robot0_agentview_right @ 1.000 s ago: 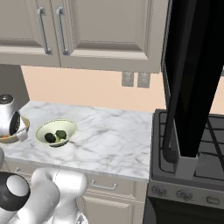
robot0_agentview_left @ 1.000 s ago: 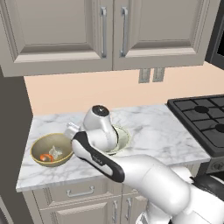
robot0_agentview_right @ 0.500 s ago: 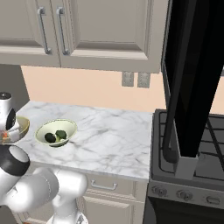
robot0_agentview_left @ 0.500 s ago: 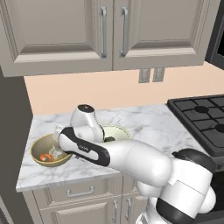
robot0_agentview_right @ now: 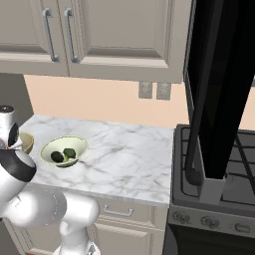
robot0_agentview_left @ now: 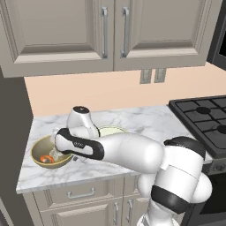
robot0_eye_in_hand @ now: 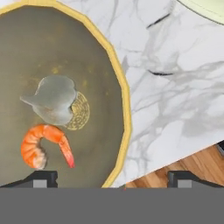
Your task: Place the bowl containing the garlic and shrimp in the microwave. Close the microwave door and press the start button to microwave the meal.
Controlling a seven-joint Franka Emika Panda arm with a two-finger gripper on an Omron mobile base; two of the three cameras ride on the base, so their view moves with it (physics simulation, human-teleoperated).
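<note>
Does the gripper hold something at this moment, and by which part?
Nothing is held. The gripper is open above the bowl's rim, one fingertip over the inside, the other outside.

We saw a pale bowl (robot0_agentview_right: 64, 150) of green lumps (robot0_agentview_right: 63, 155) on the marble counter (robot0_agentview_right: 124, 164), beside a black stove (robot0_agentview_right: 214, 184).

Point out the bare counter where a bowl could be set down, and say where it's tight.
Widest bare marble lies between the pale green bowl and the stove. A narrower strip runs behind the bowls along the wall. It is crowded at the counter's left end: the tan bowl, the open gripper over its rim, and the green bowl sit close together.
</note>
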